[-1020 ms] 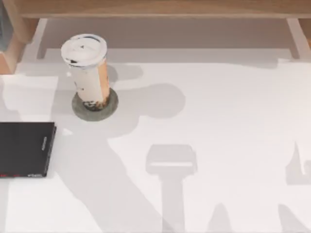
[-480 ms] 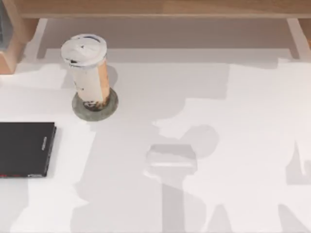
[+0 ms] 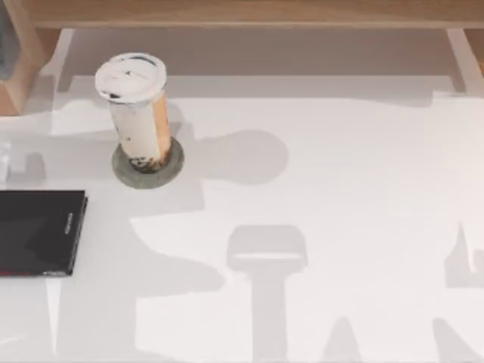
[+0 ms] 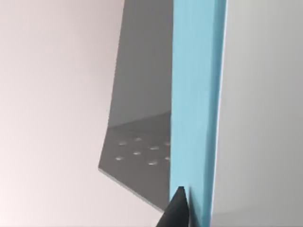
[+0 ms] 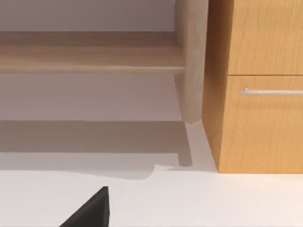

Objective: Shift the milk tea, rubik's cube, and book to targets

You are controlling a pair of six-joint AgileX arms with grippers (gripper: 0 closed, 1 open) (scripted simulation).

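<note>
standing upright on the round grey-green disc (image 3: pixel 148 163) at the table's left rear is one milk tea (image 3: pixel 136 110), its white lid facing the overhead camera and its orange-and-white side showing dark specks near the base. one flat black slab (image 3: pixel 39 232) is lying at the table's left edge, well apart from the cup and nearer the front, with pale markings along its right edge; its left part is running out of the top view. the white table (image 3: pixel 340 189) is carrying several grey shadows.

one teal book (image 4: pixel 194 109) is showing in the left wrist view, edge-on and close to the camera, with a grey dimpled panel (image 4: pixel 139 142) behind it. the left gripper (image 4: pixel 182 208) is pressing a dark fingertip (image 4: pixel 177 210) against the book's blue face; the other finger is hidden behind the book, so the pincer appears to be clamping it, though the far side cannot be made out.

one dark fingertip (image 5: pixel 90 210) of the right gripper is poking into the right wrist view over the white surface, facing a wooden cabinet (image 5: pixel 258 85) with a metal handle (image 5: pixel 270 91); how far it is spread, i cannot tell.
</note>
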